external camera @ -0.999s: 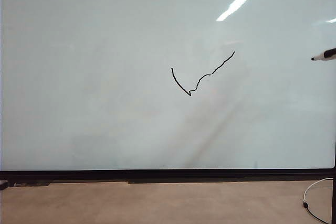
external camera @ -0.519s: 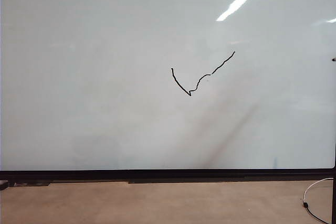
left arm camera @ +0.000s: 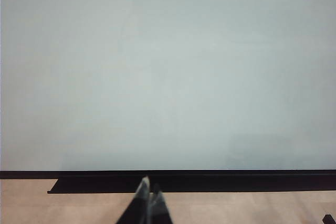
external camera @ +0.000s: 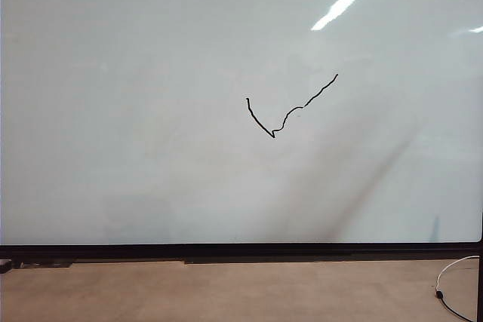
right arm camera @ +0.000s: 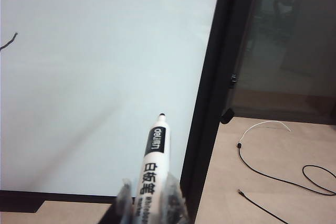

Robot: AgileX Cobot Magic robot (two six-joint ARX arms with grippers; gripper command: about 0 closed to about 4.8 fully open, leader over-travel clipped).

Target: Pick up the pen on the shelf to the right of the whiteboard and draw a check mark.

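Note:
The whiteboard point(external camera: 151, 111) fills the exterior view, and a thin black check mark point(external camera: 287, 115) is drawn near its middle. Neither gripper shows in that view. In the right wrist view my right gripper point(right arm camera: 149, 195) is shut on the pen point(right arm camera: 155, 156), a white marker with black lettering. Its black tip points toward the whiteboard point(right arm camera: 94, 77) close to the board's black side frame, apart from the surface. One end of the check mark point(right arm camera: 9, 41) shows at that view's edge. My left gripper point(left arm camera: 149, 188) is shut and empty in front of the whiteboard point(left arm camera: 168, 66). The shelf is out of view.
A black frame edge point(external camera: 241, 251) runs along the board's foot above the brown floor point(external camera: 226, 292). A white and black cable point(external camera: 450, 286) lies on the floor at the right. Beyond the board's side frame point(right arm camera: 210, 103) are loose cables point(right arm camera: 273, 166) and a dark glass panel point(right arm camera: 283, 40).
The pen tip seen at the right edge of the exterior view one second ago has gone out of that view to the right. The check mark is unchanged.

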